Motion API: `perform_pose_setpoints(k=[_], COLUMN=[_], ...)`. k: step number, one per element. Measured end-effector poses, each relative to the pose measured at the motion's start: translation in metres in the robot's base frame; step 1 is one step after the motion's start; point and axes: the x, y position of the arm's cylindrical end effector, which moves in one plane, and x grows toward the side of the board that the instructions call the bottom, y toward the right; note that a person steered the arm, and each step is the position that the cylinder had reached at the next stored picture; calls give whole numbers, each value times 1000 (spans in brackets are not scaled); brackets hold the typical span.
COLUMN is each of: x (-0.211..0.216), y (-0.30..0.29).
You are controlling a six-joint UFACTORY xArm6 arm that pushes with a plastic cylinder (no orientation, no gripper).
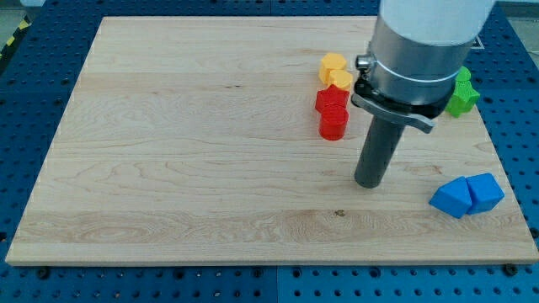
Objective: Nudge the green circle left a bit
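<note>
— Where is your tip now?

— My tip (369, 183) stands on the wooden board (194, 143), in the right half of the view, a little below the middle. It is only a straight dark rod; it holds nothing and touches no block at this moment.

— And the green circle, do you see it?

— Not clearly. There is a green block (462, 94) near the view's right edge of the board, up and to the right of my tip. My own arm (421, 50) covers at most its left edge, so I see most of it. What shows looks lobed, more like a star than a circle, but I cannot tell the shape for sure. A green circle, if it is there, may be partly hidden behind the arm.

— How far is it from the tip?

— Well apart. The green block lies toward the view's top right, and the tip is lower and more to the left.

— What else is around?

— To the view's left of the rod stand two red blocks (333, 112), one touching the other, and just above them two yellow blocks (335, 70), also touching. Below and to the right of my tip, near the board's right edge, lie two blue blocks (466, 195), side by side and touching. The tip is between the red pair and the blue pair, apart from both.
</note>
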Motion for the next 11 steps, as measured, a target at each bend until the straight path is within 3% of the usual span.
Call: perform_pose_setpoints(k=[4,7,11], x=[0,-33,-38], y=[25,64,87])
